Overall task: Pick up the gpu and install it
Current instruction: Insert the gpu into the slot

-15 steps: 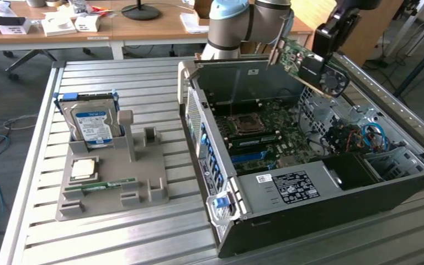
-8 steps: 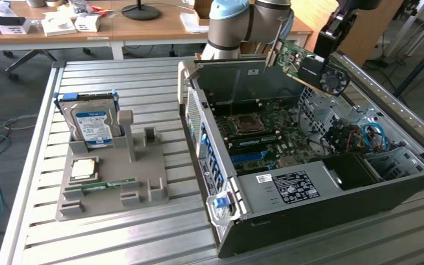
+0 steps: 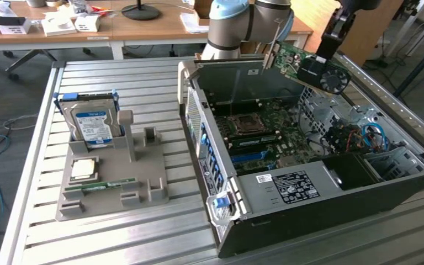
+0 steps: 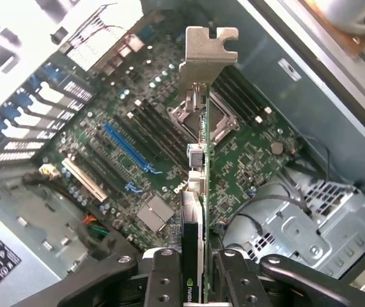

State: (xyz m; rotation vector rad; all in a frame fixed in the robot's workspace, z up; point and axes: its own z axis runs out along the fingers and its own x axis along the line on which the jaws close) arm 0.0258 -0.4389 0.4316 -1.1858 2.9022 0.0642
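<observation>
Above the open computer case (image 3: 286, 182), in the exterior view, my gripper (image 3: 327, 49) holds the gpu (image 3: 291, 58) clear of everything. The card is tilted, its fan end lower and toward the exterior view's right. The motherboard (image 3: 264, 130) lies below it, well apart. Over on the exterior view's left, the hard drive (image 3: 94, 127) stands upright in the grey holder (image 3: 146, 187) on the slatted table (image 3: 123, 237), with the memory stick (image 3: 109, 186) lying flat nearer the holder's front.

From the wrist view, my jaws are closed narrowly on the gpu (image 4: 198, 192). I see it edge-on between my fingers (image 4: 163, 278), and its metal bracket (image 4: 206, 61) is at the far end. The motherboard (image 4: 246, 153) and its blue slot (image 4: 128, 150) sit beneath, untouched.
</observation>
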